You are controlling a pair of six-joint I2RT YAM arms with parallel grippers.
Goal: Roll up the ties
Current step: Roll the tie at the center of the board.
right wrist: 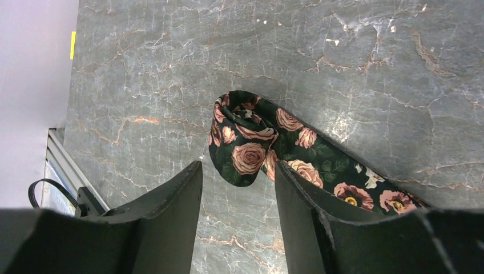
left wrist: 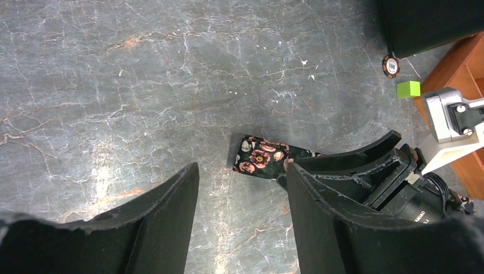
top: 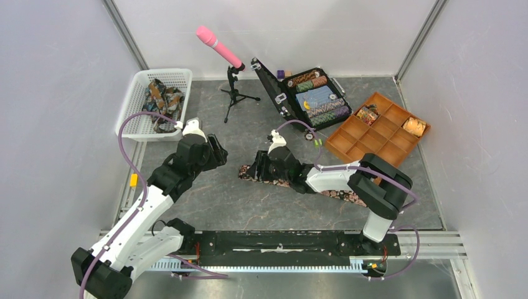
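A dark floral tie [top: 292, 182] lies as a long strip on the grey table, mostly under my right arm. Its left end is folded over into a small loop [right wrist: 242, 145], and that end also shows in the left wrist view [left wrist: 262, 157]. My right gripper [top: 258, 167] is open at that end; in its wrist view the gripper [right wrist: 238, 166] has the loop just ahead of its tips and holds nothing. My left gripper [top: 215, 152] is open and empty, left of the tie end; in its wrist view the tie end shows between and just ahead of the fingers. More ties [top: 160, 99] lie in a white basket [top: 134, 93].
An orange divided tray [top: 389, 134] at the right holds a dark rolled tie [top: 367, 114] and a tan-gold one [top: 414, 126]. An open black case of poker chips [top: 317, 96] stands behind. A pink microphone on a tripod [top: 231, 75] stands at the back. A loose chip [left wrist: 391, 65] and a green block [left wrist: 408, 88] lie near the case.
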